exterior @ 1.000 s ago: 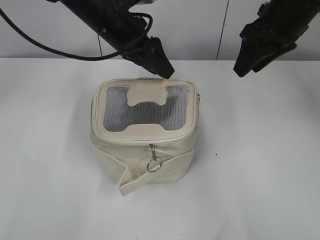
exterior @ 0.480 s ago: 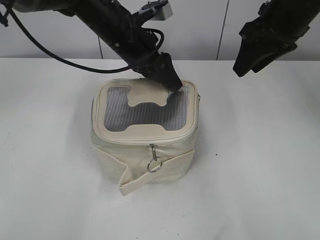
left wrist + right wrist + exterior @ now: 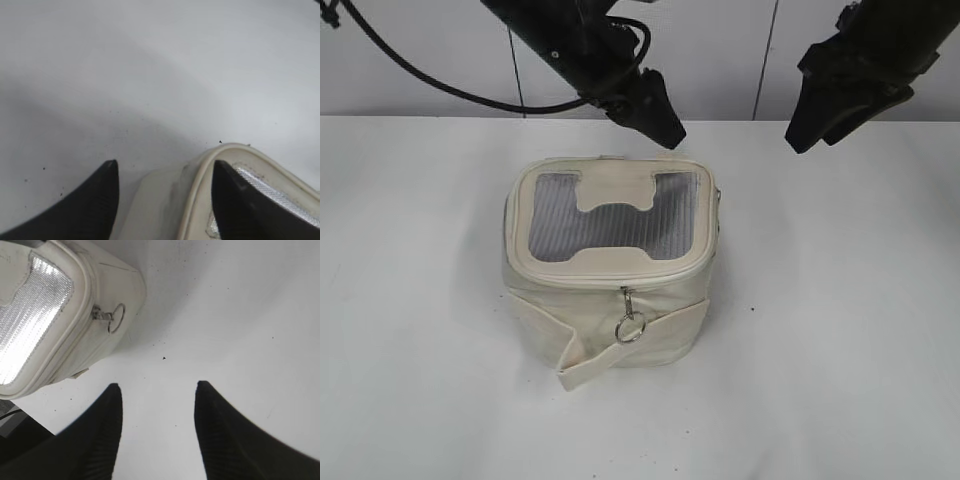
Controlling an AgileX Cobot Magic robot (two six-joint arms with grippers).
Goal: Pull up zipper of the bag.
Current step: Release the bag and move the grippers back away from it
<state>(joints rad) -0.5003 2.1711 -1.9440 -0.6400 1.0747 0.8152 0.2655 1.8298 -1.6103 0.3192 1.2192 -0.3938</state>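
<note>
Zipper (image 3: 628, 300) on bag (image 3: 610, 265) front — both end effectors apart, above, left (image 3: 665, 135), right (image 3: 798, 140).

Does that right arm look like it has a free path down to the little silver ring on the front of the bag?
Probably yes. The right claw hangs open above bare table, and the ring dangles uncovered on the bag, nothing between them.

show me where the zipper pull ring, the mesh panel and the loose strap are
zipper pull ring (image 3: 629, 328), exterior view, on the round silver ring hanging down the bag's front
mesh panel (image 3: 620, 226), exterior view, on the grey mesh in the lid's middle
loose strap (image 3: 660, 334), exterior view, on the cream band across the front
</note>
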